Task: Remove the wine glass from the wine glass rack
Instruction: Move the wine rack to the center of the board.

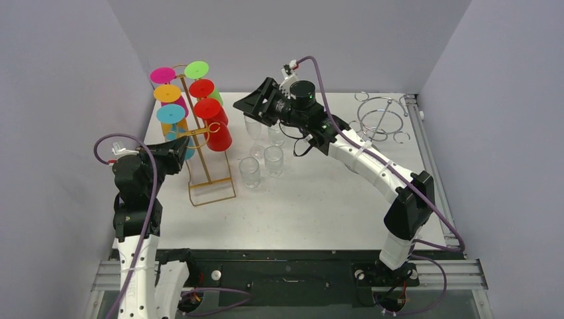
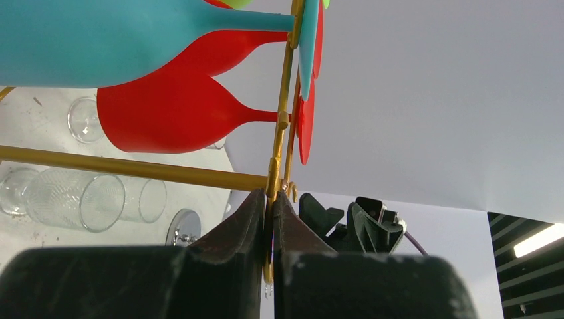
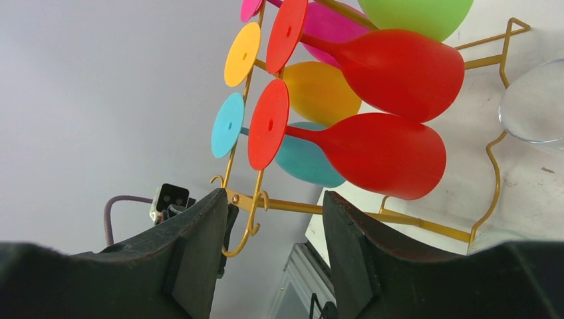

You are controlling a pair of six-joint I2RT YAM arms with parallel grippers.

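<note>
The gold wire wine glass rack stands at the left of the table and carries several coloured wine glasses hanging upside down. The red wine glasses hang on its right side, the teal, yellow and pink ones on its left. My left gripper is shut on a thin gold hook of the rack, just below the horizontal bar. My right gripper is open, just right of the red glasses and touching none. In the right wrist view the lowest red glass lies above and beyond the open right gripper.
Several clear tumblers stand on the table right of the rack, under the right arm. A silver wire stand sits at the back right. Grey walls close in on the left, the back and the right.
</note>
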